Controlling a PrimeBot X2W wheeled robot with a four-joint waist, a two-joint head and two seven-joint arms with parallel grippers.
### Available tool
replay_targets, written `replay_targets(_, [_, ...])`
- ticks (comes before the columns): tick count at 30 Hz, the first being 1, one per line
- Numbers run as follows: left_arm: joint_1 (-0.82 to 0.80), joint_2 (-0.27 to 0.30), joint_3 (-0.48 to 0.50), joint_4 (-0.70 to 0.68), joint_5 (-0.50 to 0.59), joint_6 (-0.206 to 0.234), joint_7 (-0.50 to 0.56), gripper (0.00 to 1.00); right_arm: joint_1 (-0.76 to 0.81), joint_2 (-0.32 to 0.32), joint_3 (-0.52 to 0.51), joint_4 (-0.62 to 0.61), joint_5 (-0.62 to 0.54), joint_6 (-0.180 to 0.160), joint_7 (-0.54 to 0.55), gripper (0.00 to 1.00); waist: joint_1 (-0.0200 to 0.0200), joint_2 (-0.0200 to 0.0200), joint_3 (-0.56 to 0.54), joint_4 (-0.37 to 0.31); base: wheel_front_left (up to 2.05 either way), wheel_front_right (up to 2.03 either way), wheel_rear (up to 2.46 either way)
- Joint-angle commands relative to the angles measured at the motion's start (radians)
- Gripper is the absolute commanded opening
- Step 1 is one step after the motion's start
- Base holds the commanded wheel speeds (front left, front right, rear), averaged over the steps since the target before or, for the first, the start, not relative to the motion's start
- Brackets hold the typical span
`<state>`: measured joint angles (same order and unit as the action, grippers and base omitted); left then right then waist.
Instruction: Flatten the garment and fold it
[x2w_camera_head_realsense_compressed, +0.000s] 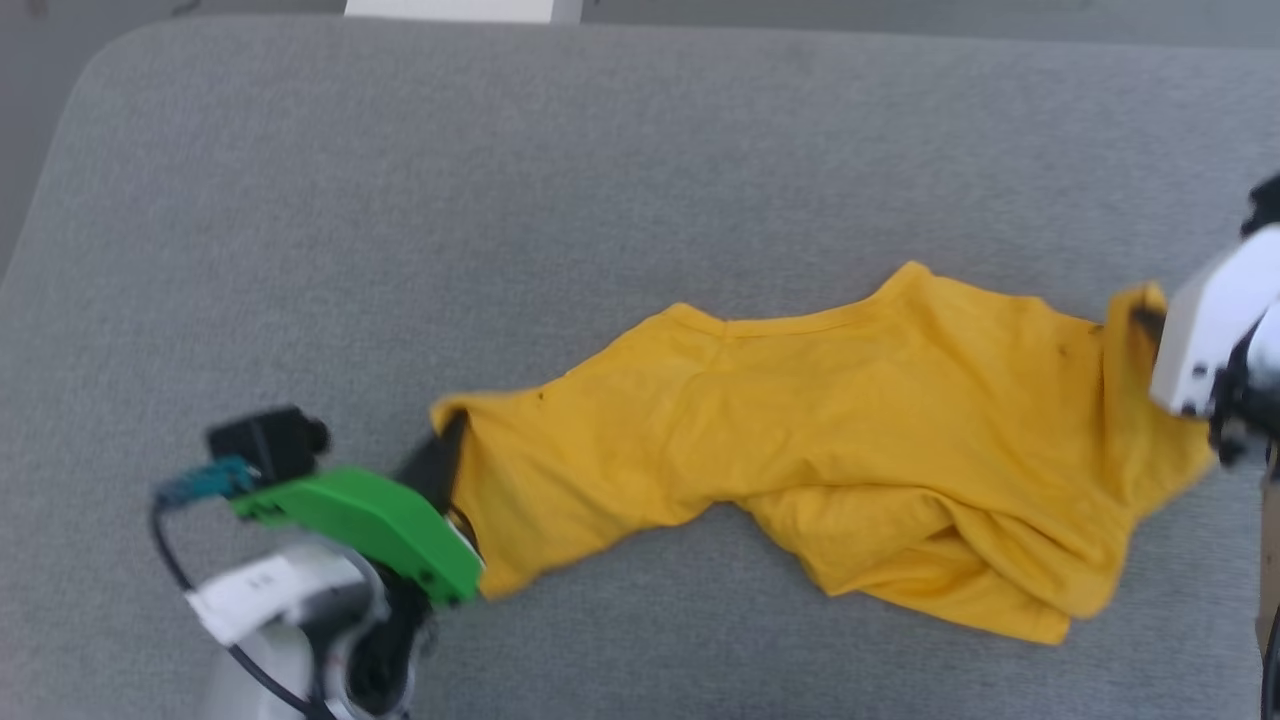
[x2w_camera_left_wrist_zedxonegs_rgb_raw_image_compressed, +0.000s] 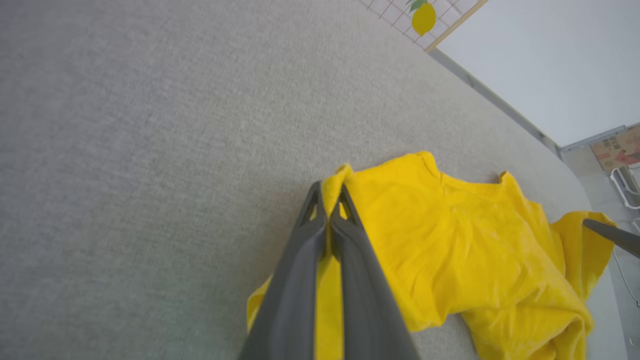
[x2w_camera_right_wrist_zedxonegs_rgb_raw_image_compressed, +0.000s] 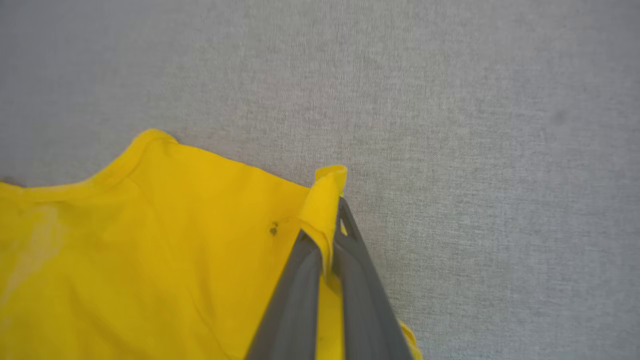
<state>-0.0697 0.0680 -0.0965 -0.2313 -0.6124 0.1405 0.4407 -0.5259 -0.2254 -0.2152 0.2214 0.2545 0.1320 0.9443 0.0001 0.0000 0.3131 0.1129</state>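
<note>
The garment is a mustard-yellow T-shirt lying crumpled and stretched left to right across the grey cushion. My left gripper is shut on the shirt's left end; in the left wrist view the gripper pinches a fold of the garment between its dark fingers. My right gripper is at the shirt's right end. In the right wrist view that gripper is shut on a raised edge of the garment. A small dark mark shows on the cloth beside it.
The grey upholstered cushion spreads wide behind and to the left of the shirt. Its rounded edge meets a pale wall. A cardboard box stands beyond that edge.
</note>
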Motion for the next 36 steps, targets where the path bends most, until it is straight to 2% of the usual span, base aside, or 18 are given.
replay_targets(1, [-0.049,0.005,0.018,-0.009,-0.017,-0.012,-0.012,0.00,-0.046,0.005,-0.007,-0.019,0.027,-0.001,-0.015,0.00,-0.0001,0.0000,-0.052,-0.045,0.00,0.00,0.00])
replay_targets(7, [-0.263,0.096,0.063,0.038,-0.001,-0.031,0.030,0.00,-0.173,-0.010,0.025,-0.043,0.061,-0.001,0.014,0.00,-0.0001,0.0000,-0.087,-0.082,0.00,0.00,0.00])
replay_targets(12, [-0.524,0.185,0.079,0.176,0.008,-0.037,0.129,0.00,-0.351,0.000,0.091,-0.031,0.059,-0.001,-0.003,0.00,-0.0001,0.0000,-0.063,-0.123,0.00,0.00,0.00])
replay_targets(16, [-0.752,0.255,0.071,0.308,0.053,-0.039,0.173,0.00,-0.511,0.044,0.092,0.032,0.039,-0.001,-0.035,0.00,-0.0001,0.0000,-0.011,-0.154,0.00,0.00,0.00])
replay_targets(19, [-0.918,0.289,0.059,0.395,0.092,-0.046,0.165,0.00,-0.639,0.073,0.095,0.082,-0.007,-0.001,-0.077,0.00,-0.0001,0.0000,0.032,-0.178,0.00,0.00,0.00])
replay_targets(26, [-1.254,0.332,0.003,0.531,0.211,-0.067,0.049,0.00,-0.974,0.163,-0.015,0.202,-0.059,-0.001,-0.244,0.00,-0.0001,0.0000,0.124,-0.216,0.00,0.00,0.00])
replay_targets(32, [-1.447,0.340,-0.013,0.592,0.269,-0.085,-0.118,0.00,-1.152,0.172,-0.032,0.256,-0.158,-0.001,-0.442,0.00,-0.0001,0.0000,0.182,-0.213,0.00,0.00,0.00])
replay_targets(36, [-1.510,0.342,-0.015,0.632,0.279,-0.099,-0.205,0.00,-1.212,0.174,-0.060,0.303,-0.194,-0.001,-0.539,0.00,-0.0001,0.0000,0.213,-0.199,0.00,0.00,0.00])
